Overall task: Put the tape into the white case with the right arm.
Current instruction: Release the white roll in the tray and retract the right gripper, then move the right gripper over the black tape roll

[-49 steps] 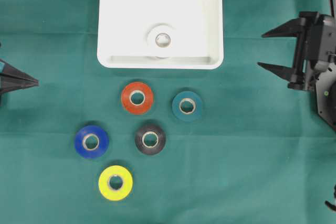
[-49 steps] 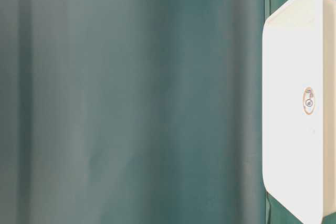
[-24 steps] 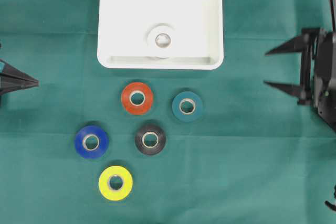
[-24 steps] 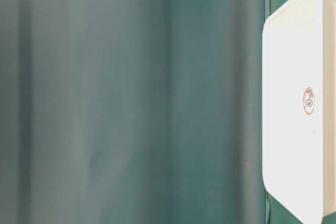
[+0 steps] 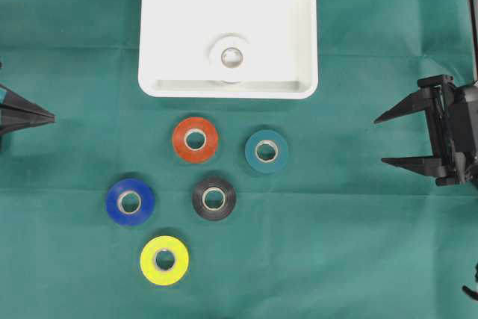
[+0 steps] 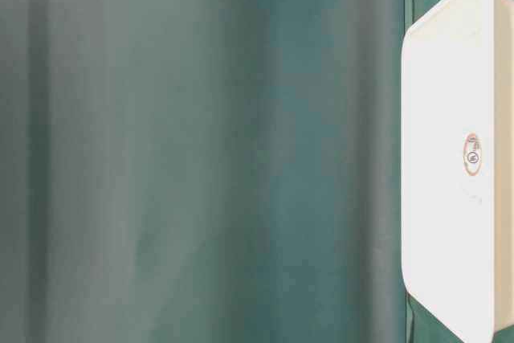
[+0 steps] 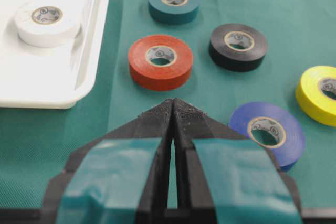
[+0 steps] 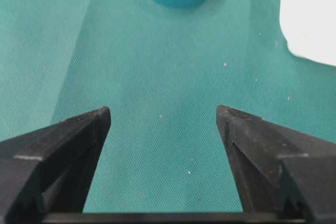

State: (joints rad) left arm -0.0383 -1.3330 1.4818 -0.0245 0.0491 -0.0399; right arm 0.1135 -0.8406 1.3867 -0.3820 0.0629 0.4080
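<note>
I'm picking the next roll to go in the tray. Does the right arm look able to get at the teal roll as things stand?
Probably yes. The right gripper stands open and empty, facing the teal roll, with only bare green cloth between them. The other rolls lie farther left, not in the way.

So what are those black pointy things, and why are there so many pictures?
They are a robot's two pincers. The left gripper is pinched shut; the right gripper is open. Both hold nothing. One picture looks straight down at the green cloth. Two come from small cameras on the robot's wrists. One sits low beside the white case and shows mostly blur. A white tape lies in the case. On the cloth lie red tape, teal tape, black tape, blue tape and yellow tape.
</note>
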